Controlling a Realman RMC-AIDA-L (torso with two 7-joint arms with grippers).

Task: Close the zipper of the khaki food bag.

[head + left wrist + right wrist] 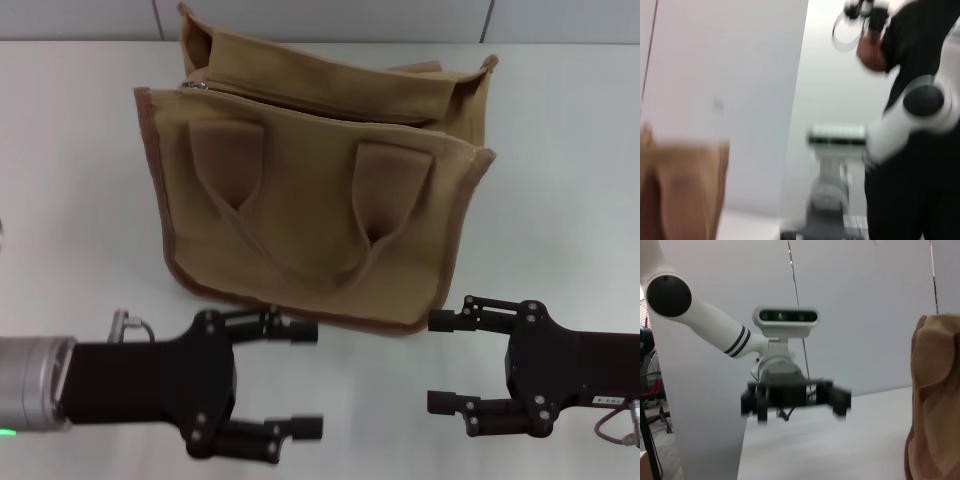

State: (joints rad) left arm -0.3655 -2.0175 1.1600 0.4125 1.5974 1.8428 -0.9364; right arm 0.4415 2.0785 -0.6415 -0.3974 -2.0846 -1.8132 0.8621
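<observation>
1. Khaki food bag (310, 215) stands upright on the white counter (70, 180), a boxy tan tote with darker brown piping along its edges; two looped fabric handles (395, 200) lie flat against the side facing the robot.
2. Along the bag's top runs the zipper (300, 100), gaping open for most of its length, with the small silver pull tab (195, 86) at the bag's left end.
3. Behind the bag a pale wall rises from the counter's back edge, and nothing lies between the bag and either arm.
4. Just in front of the middle of the bag's near bottom edge, the left pincer (300, 380) hovers with its two dark fingers spread wide, holding nothing; the upper fingertip (300, 330) sits close to the bag's base, though contact cannot be judged.
5. Right of that, off the bag's right bottom corner, the right pincer (445, 362) is likewise wide open and empty, its upper fingertip near the corner piping.
6. From the right wrist, the bag's side (935, 395) shows at the edge, with the left pincer (795, 400) farther off, over the counter.
</observation>
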